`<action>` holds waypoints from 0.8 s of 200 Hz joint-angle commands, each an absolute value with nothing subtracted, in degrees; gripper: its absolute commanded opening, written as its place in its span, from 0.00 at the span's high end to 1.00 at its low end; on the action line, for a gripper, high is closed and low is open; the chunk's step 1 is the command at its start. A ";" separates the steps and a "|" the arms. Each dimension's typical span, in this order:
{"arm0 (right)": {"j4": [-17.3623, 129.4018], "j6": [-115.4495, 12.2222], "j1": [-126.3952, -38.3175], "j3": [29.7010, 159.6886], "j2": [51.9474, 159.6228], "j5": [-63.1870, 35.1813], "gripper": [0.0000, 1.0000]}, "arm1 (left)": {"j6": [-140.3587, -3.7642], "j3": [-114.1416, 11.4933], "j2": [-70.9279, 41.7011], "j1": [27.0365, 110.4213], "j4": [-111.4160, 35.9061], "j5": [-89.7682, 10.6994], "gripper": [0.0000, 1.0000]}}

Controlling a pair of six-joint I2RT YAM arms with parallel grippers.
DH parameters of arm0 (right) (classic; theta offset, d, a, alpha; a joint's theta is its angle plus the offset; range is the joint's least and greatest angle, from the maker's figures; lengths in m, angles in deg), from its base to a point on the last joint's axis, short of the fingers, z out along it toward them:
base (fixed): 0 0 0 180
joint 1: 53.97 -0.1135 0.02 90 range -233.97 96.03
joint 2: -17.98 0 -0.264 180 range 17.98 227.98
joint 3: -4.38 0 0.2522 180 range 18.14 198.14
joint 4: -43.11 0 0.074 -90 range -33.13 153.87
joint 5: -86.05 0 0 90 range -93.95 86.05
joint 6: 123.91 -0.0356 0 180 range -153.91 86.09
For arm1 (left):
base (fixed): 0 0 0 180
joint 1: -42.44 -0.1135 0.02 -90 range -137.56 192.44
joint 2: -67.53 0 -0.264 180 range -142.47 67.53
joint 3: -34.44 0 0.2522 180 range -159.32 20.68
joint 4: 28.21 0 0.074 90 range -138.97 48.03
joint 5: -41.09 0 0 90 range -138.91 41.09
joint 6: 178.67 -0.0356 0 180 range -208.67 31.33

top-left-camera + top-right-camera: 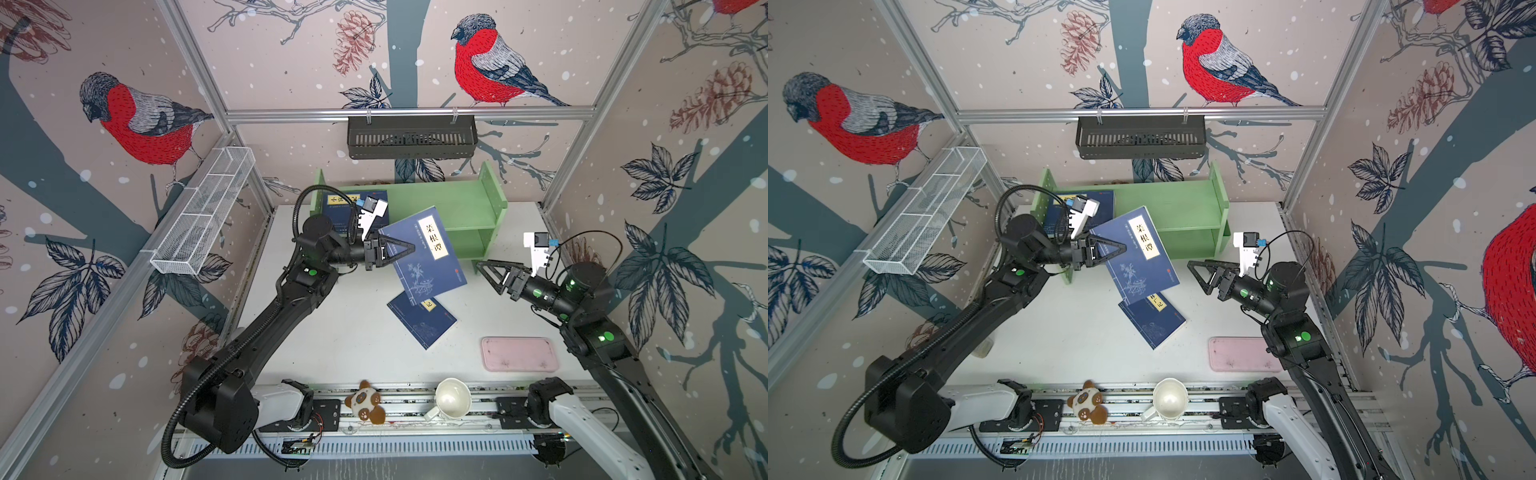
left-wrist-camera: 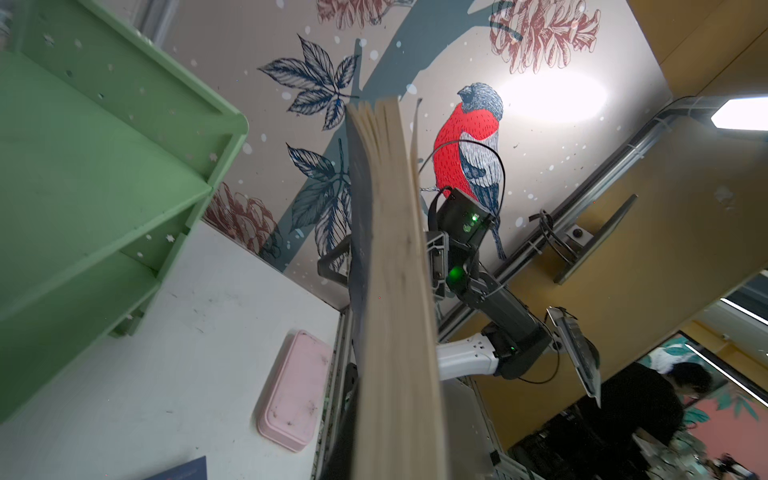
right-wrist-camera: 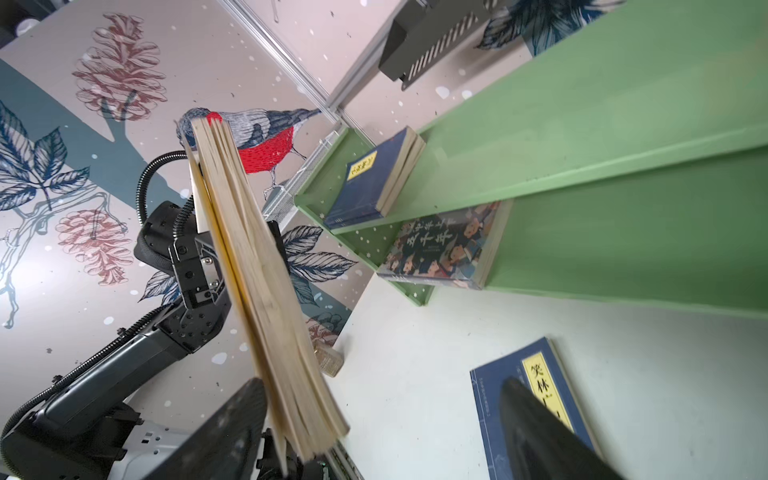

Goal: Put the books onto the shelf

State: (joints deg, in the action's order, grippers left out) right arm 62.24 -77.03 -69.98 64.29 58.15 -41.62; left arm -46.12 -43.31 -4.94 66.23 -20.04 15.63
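My left gripper (image 1: 405, 249) (image 1: 1119, 248) is shut on a navy book (image 1: 432, 266) (image 1: 1142, 266), which it holds raised and tilted in front of the green shelf (image 1: 449, 199) (image 1: 1175, 203). The book's page edge (image 2: 395, 291) fills the left wrist view. My right gripper (image 1: 484, 270) (image 1: 1196, 268) stands open just right of that book, whose lower corner (image 3: 316, 432) hangs just beyond the spread fingers. A second navy book (image 1: 428, 324) (image 3: 519, 399) lies flat on the table. Another navy book (image 1: 336, 205) (image 3: 365, 183) lies on the shelf's top tier. A cartoon-cover book (image 3: 440, 253) rests on the lower tier.
A pink tray (image 1: 519, 353) lies at the table's front right. A white mug (image 1: 453, 399) and a panda plush (image 1: 365, 403) sit on the front rail. A black slotted basket (image 1: 411, 137) hangs above the shelf, and a white wire basket (image 1: 208, 212) hangs on the left wall.
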 commanded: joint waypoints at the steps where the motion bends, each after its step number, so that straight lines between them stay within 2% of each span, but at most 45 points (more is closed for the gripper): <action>1: 56.31 -79.74 -70.38 65.81 59.36 -41.40 0.13 | -58.26 -48.72 -4.14 66.00 -35.52 7.87 1.00; 34: 50.47 -81.49 -73.03 66.17 62.27 -40.45 0.13 | -63.04 -55.02 -2.90 64.52 -44.21 -1.84 1.00; 78: 43.01 -81.36 -84.74 68.91 69.03 -34.59 0.12 | -53.72 -55.11 -0.71 57.77 -39.70 -2.12 1.00; 100: 39.61 -81.59 -89.52 69.80 72.92 -32.59 0.11 | -44.88 -52.37 0.65 55.30 -32.20 0.72 1.00; 135: 33.37 -81.48 -95.37 69.75 77.96 -28.41 0.11 | -24.42 -43.24 3.20 53.36 -8.25 4.34 1.00; 160: 27.79 -82.39 -97.93 70.39 81.65 -28.20 0.11 | -20.20 -40.00 4.80 53.08 -2.16 4.62 1.00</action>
